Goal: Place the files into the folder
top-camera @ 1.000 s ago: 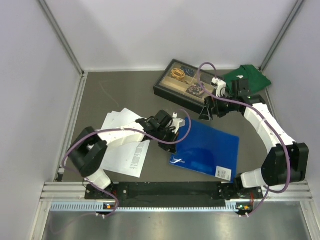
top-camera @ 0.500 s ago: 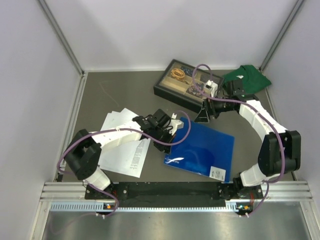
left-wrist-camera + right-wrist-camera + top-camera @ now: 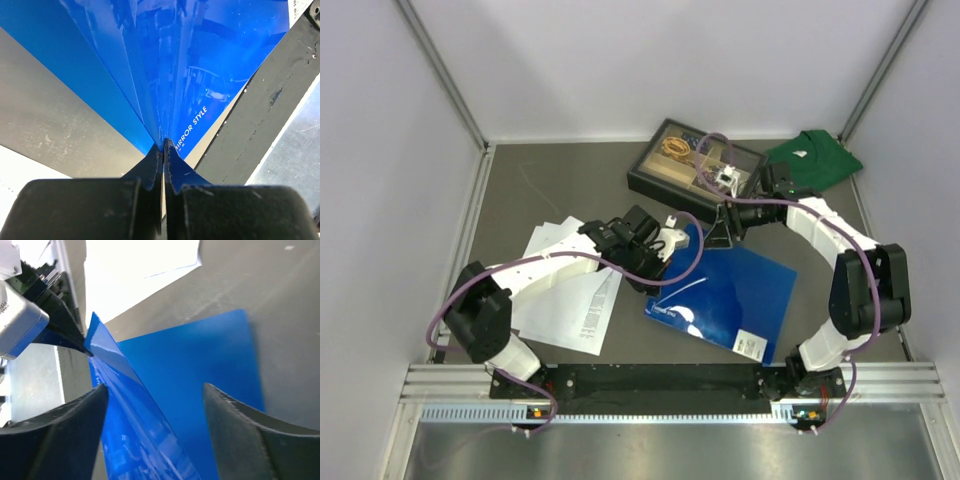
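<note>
The blue folder (image 3: 735, 295) lies at the table's middle right, its white label (image 3: 752, 345) at the near corner. My left gripper (image 3: 670, 240) is shut on the folder's upper cover (image 3: 165, 75) at its near left corner and holds that cover lifted. My right gripper (image 3: 725, 228) is open just above the folder's far edge; in the right wrist view the raised cover (image 3: 130, 405) passes between its fingers (image 3: 240, 435) without touching. The files (image 3: 565, 290), white printed sheets, lie in a loose stack left of the folder, under my left arm.
A black-framed compartment tray (image 3: 650, 180) holding small items stands at the back, right behind my right gripper. A green folded shirt (image 3: 815, 160) lies at the back right. Metal rails run along both sides and the near edge.
My left gripper has lifted the folder's cover higher and the folder has shifted. My right gripper has moved left and down to the folder's far edge.
</note>
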You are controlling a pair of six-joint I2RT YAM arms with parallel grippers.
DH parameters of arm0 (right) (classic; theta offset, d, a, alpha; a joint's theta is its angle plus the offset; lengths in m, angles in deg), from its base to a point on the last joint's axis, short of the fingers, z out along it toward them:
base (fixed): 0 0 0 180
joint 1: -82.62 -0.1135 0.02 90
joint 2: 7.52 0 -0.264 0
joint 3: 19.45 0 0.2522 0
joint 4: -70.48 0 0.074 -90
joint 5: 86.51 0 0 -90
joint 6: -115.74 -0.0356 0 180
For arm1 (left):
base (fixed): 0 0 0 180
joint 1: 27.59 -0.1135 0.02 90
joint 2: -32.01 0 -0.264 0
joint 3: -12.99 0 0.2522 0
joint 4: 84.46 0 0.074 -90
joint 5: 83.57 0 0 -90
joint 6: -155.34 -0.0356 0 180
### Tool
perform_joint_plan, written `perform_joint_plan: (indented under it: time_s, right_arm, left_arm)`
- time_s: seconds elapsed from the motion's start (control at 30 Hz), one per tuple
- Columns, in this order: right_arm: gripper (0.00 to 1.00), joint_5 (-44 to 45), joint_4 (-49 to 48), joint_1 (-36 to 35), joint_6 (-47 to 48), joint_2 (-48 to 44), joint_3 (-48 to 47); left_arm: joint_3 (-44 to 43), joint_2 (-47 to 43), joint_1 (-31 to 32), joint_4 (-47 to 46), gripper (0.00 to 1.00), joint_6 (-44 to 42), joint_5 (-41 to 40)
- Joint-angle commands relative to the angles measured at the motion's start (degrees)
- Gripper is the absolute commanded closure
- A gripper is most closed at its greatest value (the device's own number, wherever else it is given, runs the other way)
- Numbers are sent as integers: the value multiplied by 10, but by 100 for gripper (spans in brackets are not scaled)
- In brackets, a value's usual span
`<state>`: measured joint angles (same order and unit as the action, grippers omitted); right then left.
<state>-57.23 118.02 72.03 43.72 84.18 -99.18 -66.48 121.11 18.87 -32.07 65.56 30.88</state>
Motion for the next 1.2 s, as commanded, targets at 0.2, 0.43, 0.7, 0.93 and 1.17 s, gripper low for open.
perform_joint_plan:
  time_s: [0.2,0.43,0.7,0.93,1.17]
  right_arm:
    - [63,-23,-62,-62,-62,-32,56]
    - [100,69,-63,-64,-172,-126,95]
    - [100,391,127,-64,-285,-208,41]
    - [100,689,287,-64,-353,-266,-71]
    - [100,794,357,-75,-323,-217,-137]
  left_arm:
    - [-66,-27,-44,58,100,-23,-100]
    - [-105,-47,-82,62,68,59,-206]
    - [-106,-124,-82,7,34,151,-273]
    - [-5,-167,-81,-114,35,293,-159]
    - [170,-131,-30,-352,42,445,-117]
